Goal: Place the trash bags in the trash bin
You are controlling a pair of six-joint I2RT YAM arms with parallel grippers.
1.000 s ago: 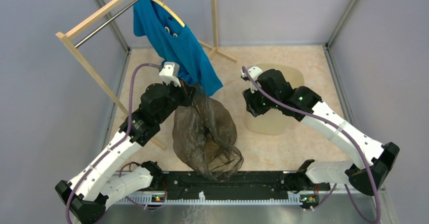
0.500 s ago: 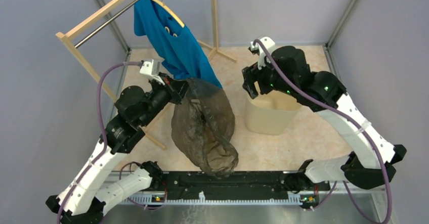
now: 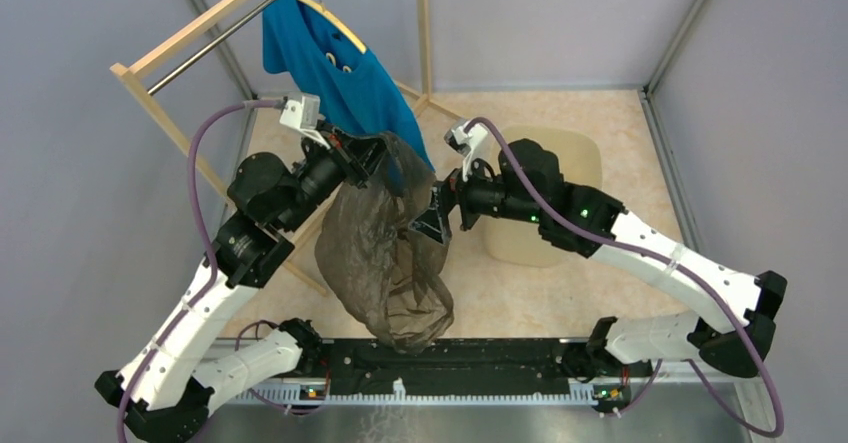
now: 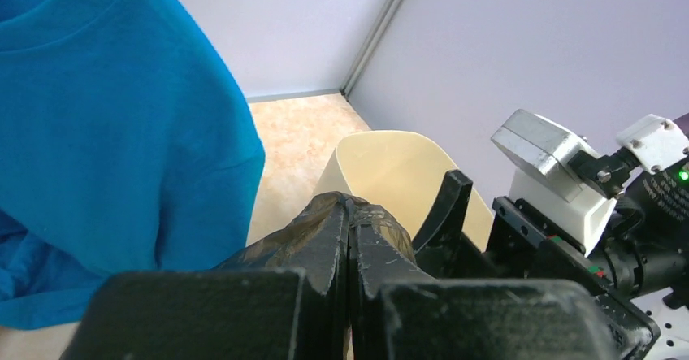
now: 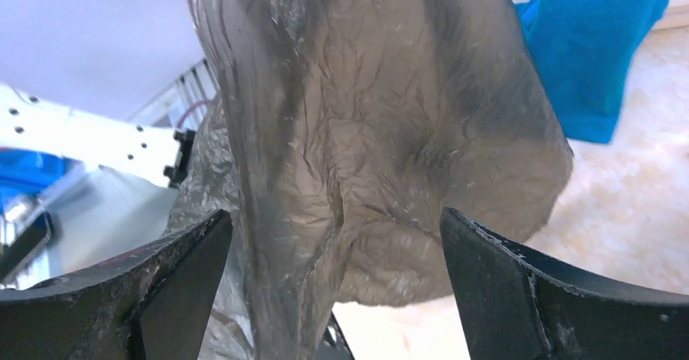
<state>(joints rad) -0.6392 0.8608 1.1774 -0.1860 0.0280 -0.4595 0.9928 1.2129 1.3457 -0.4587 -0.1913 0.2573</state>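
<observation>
The dark, see-through trash bag hangs in mid-air from its top edge, which my left gripper pinches shut; the crumpled top shows at the fingertips in the left wrist view. My right gripper is open and sits right beside the bag's right flank. In the right wrist view the bag fills the space ahead of the wide-apart fingers. The cream-beige trash bin stands to the right, partly hidden under my right arm, and shows behind the left fingers.
A blue shirt hangs on a wooden clothes rack at the back left, just behind the bag's top. Grey walls enclose the marbled floor. The black base rail runs along the near edge.
My right gripper swung left from above the bin to the bag's side and opened wide. The left gripper rose clearly, still holding the bag, which hangs a little further left.
</observation>
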